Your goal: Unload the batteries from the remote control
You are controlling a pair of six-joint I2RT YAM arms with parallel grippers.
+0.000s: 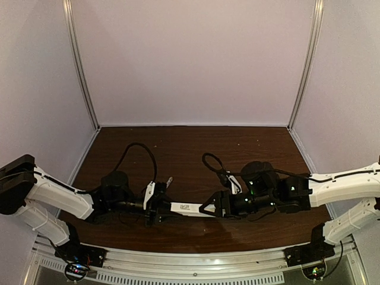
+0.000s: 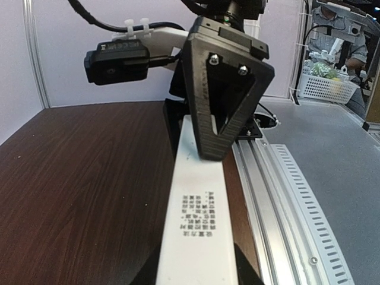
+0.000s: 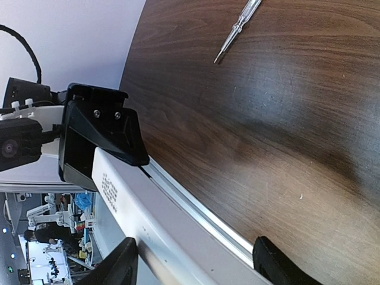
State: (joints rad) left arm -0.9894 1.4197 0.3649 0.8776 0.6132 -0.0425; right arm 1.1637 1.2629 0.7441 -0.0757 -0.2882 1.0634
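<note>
The remote control [image 1: 187, 208] is a long white bar held level just above the table's near edge, one end in each gripper. My left gripper [image 1: 158, 206] is shut on its left end, and my right gripper [image 1: 212, 206] is shut on its right end. In the left wrist view the remote [image 2: 196, 225] runs away from my left gripper [image 2: 199, 278], its printed face up, to the right gripper's black finger [image 2: 224, 89]. In the right wrist view the remote [image 3: 151, 217] lies between my right gripper's fingers [image 3: 117, 268]. No battery or dark recess shows in any view.
A thin pale-handled screwdriver [image 1: 168, 181] lies on the brown table behind the remote; it also shows in the right wrist view [image 3: 237, 27]. Black cables [image 1: 140, 151] loop over the table behind each wrist. The aluminium rail [image 2: 279, 202] borders the near edge. White walls enclose the table.
</note>
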